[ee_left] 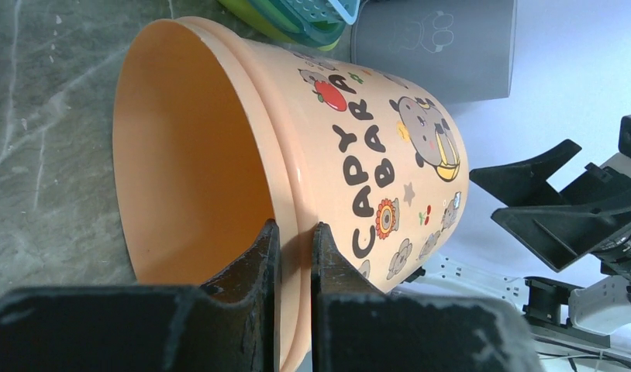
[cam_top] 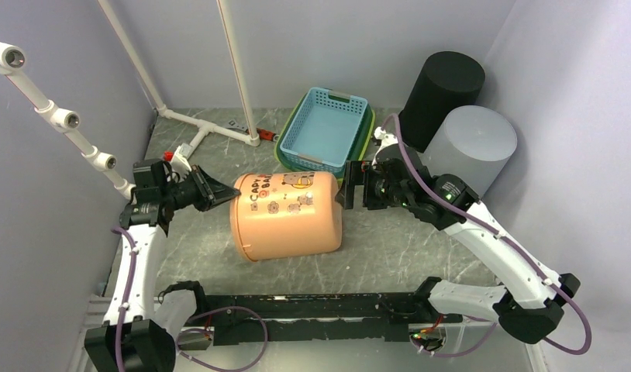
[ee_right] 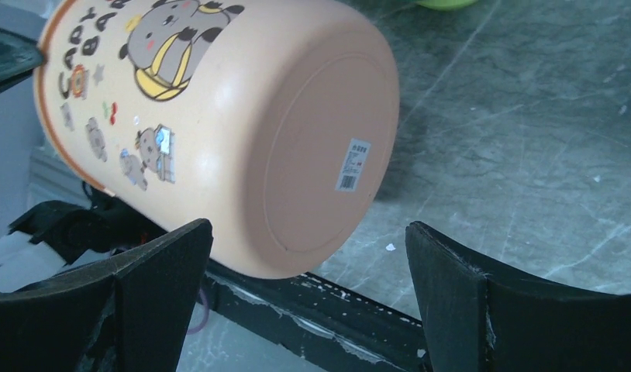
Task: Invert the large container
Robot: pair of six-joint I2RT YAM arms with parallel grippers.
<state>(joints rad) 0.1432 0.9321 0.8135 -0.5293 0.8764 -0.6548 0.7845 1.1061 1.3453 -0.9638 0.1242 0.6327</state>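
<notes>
- While the large container (cam_top: pixel 287 213) lay on its side on the table (cam_top: pixel 390 248), the blue basket (cam_top: pixel 332 97) sat just behind it.
- At its rim, the left gripper (ee_left: pixel 294 232) pinched the wall, fingers narrow.
- Just beside its base, the right gripper (cam_top: pixel 348 186) gaped wide.

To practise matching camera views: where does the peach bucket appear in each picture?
Top external: peach bucket centre, lying on its side.
Left wrist: peach bucket mid-frame, mouth at left.
Right wrist: peach bucket upper left, base toward camera.
Shared landmark: grey marbled table.

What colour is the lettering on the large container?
Black, on the peach container; clearest in the left wrist view.
</notes>
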